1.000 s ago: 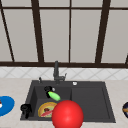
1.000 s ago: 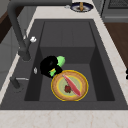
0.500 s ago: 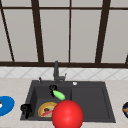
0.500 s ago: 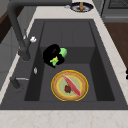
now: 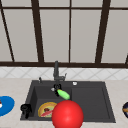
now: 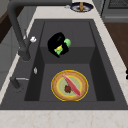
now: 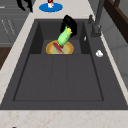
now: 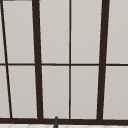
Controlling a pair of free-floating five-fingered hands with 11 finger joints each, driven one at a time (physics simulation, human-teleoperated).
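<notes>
My right hand [image 5: 57,87] hangs over the left basin of the dark sink [image 5: 105,100], just below the faucet [image 5: 56,71]. Its fingers are curled round a green, elongated object [image 5: 63,94] with a yellowish end. The same hand [image 6: 57,42] and green object [image 6: 67,42] appear from the left side, and again from the right side as hand [image 7: 69,23] and object [image 7: 63,37]. Under them, on the basin floor, lies a yellow plate [image 6: 56,88] bearing a red strip of food. My left hand [image 5: 26,109] idles at the sink's front left corner, fingers hanging loose.
A large red ball [image 5: 67,115] sits at the sink's front edge in the front view. On the left counter lies a blue plate [image 5: 6,105], and on the right counter a dark plate [image 5: 125,109]. The right basin [image 7: 58,77] holds nothing.
My right hand has carried the green object to the right, away from the yellow plate toward the sink's middle. The left hand has stayed still.
</notes>
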